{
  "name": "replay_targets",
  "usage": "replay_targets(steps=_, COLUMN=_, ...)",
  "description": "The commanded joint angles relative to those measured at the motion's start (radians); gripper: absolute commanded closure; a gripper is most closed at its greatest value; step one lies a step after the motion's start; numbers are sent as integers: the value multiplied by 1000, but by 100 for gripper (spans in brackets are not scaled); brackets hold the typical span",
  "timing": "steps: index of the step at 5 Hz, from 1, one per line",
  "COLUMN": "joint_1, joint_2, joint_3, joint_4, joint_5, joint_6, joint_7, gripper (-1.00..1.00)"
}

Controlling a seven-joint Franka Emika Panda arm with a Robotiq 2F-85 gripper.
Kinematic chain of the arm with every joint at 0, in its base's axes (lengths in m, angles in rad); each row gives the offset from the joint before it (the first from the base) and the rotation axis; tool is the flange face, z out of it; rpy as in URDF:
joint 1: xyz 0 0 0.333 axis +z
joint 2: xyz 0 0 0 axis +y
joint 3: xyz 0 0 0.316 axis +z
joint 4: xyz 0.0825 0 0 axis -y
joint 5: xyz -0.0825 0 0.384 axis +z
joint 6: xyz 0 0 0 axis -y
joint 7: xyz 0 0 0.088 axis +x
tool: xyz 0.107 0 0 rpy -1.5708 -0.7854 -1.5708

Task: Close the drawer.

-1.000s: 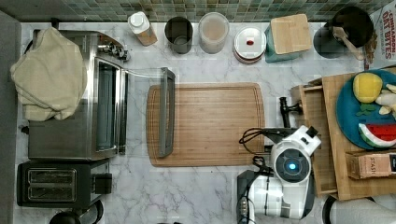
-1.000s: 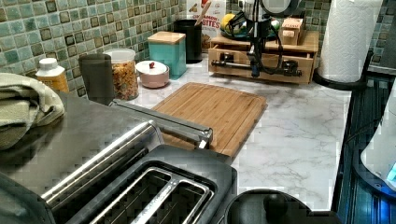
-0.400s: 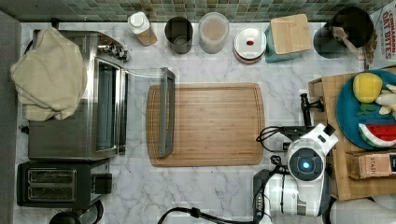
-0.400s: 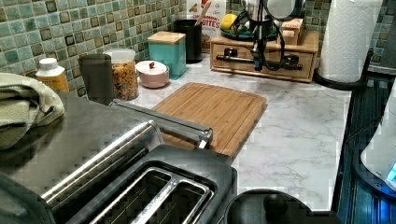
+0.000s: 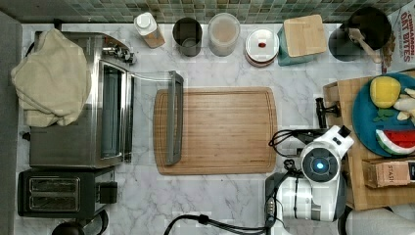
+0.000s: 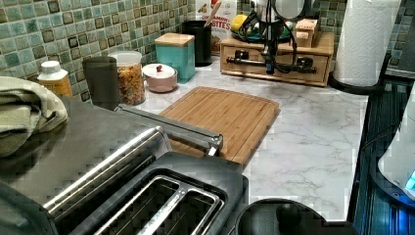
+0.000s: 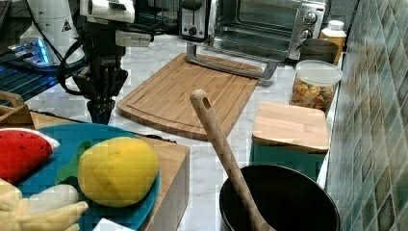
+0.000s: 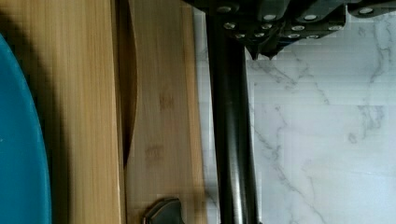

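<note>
The drawer [image 6: 284, 72] sits almost fully inside the wooden shelf [image 5: 364, 188], its light-wood front nearly flush with the shelf. A thin dark slit separates the drawer's top edge [image 8: 161, 107] from the shelf top. A black bar handle [image 8: 229, 140] runs along the drawer front. My gripper [image 7: 102, 114] points straight down on the counter side of that handle and touches it, with its fingers shut together and nothing between them. From above, the white wrist [image 5: 320, 164] covers the fingers, and the handle [image 5: 320, 113] pokes out beside the drawer's corner [image 5: 332, 93].
A blue plate [image 5: 364, 115] with toy fruit rests on the shelf top. A cutting board [image 5: 215, 129] lies mid-counter, next to the toaster oven's open door [image 5: 173, 117]. Canisters [image 5: 224, 33] line the tiled wall. A paper towel roll [image 6: 364, 41] stands beside the shelf.
The drawer has slid into the shelf toward the top view's right. My gripper moved the same way, staying against the handle.
</note>
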Motion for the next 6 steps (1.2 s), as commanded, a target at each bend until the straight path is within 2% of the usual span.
replay_targets(steps=1, joint_1=-115, joint_2=23, joint_3=-115, joint_4=200, joint_5=15, joint_6=-22, joint_7=-31, gripper=100)
replay_targets(steps=2, joint_1=-118, joint_2=23, joint_3=-112, joint_4=200, joint_5=14, joint_6=-22, joint_7=-30, gripper=100)
replay_targets(steps=3, joint_1=-166, joint_2=19, joint_3=-64, joint_4=201, joint_5=-5, joint_6=-27, joint_7=-18, gripper=100)
replay_targets(steps=4, joint_1=-120, joint_2=23, joint_3=-110, joint_4=200, joint_5=13, joint_6=-22, joint_7=-29, gripper=100)
replay_targets(steps=6, joint_1=-118, joint_2=23, joint_3=-112, joint_4=200, joint_5=14, joint_6=-22, joint_7=-30, gripper=100)
